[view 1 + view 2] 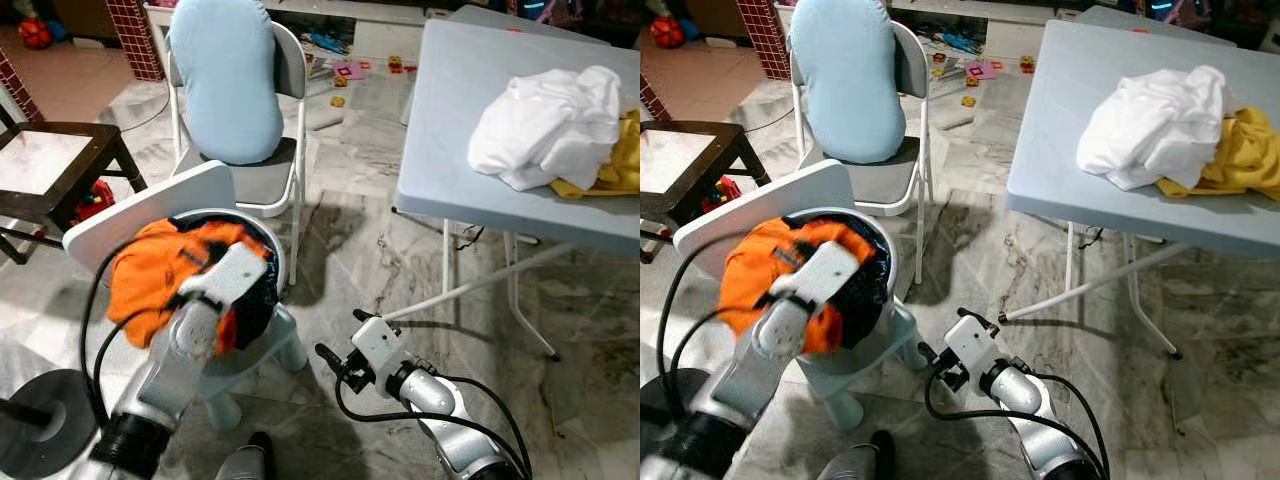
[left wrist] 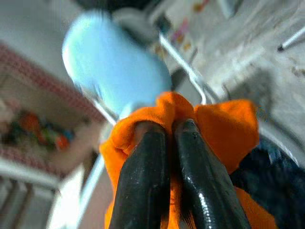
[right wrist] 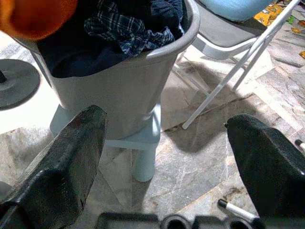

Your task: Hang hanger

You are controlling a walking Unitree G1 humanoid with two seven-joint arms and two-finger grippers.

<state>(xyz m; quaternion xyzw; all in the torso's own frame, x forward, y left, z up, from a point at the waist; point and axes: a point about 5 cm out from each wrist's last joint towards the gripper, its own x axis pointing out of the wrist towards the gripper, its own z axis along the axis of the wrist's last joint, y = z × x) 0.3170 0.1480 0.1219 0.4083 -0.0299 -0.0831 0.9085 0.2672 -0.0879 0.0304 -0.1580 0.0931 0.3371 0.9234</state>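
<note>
Left gripper (image 2: 174,138) clamped on orange garment (image 1: 150,270) above the grey basket (image 3: 128,90).

Fingers (image 2: 143,181) pressed together, orange cloth bunched between and around them. Directly beneath: basket rim, dark plaid clothing (image 3: 128,31) inside. Just beyond the gripper: folding chair (image 1: 285,120) with a light blue cushion (image 1: 228,80). Right gripper (image 1: 335,362) held low beside the basket's base, fingers spread wide, holding nothing. Well apart to the right: grey folding table (image 1: 470,110) bearing white cloth (image 1: 545,125) and yellow cloth (image 1: 620,155). No hanger could be identified.
</note>
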